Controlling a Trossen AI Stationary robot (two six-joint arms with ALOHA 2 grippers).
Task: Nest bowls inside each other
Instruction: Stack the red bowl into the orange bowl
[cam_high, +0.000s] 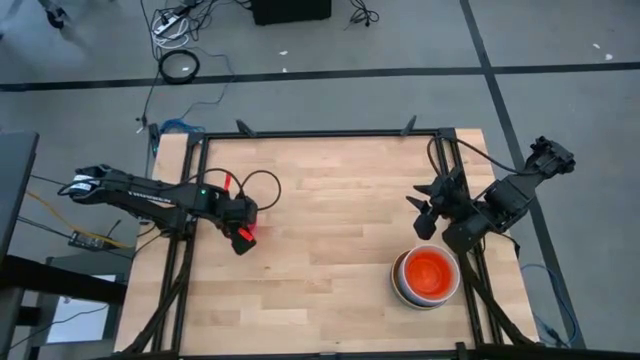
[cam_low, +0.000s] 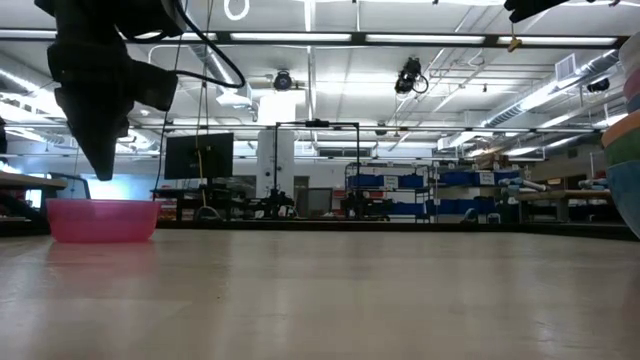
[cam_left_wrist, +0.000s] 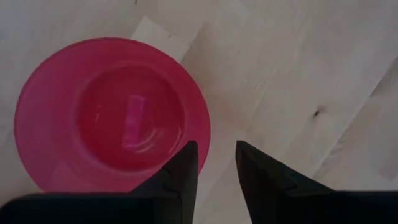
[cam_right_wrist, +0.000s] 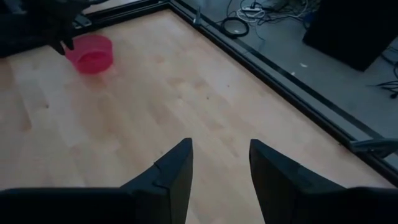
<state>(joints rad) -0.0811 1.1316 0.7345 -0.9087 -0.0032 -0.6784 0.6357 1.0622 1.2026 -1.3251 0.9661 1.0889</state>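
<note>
We find no legible text, label, brand, number or sign in any view. The round pink plastic bowl (cam_left_wrist: 112, 118) shows only a paler rectangular patch at its centre, bearing nothing we can read. Screens and shelving in the room behind the table are too small to read.

The small bowl (cam_left_wrist: 112, 118) is translucent pink. The top bowl (cam_high: 430, 271) of the stack is bright orange-red, ringed by a pale rim – the surface (cam_high: 340, 210) is light wood in plank strips. Both arms are dark – the left pincer (cam_left_wrist: 214, 163) black, the right pincer (cam_right_wrist: 221, 163) the same.
</note>
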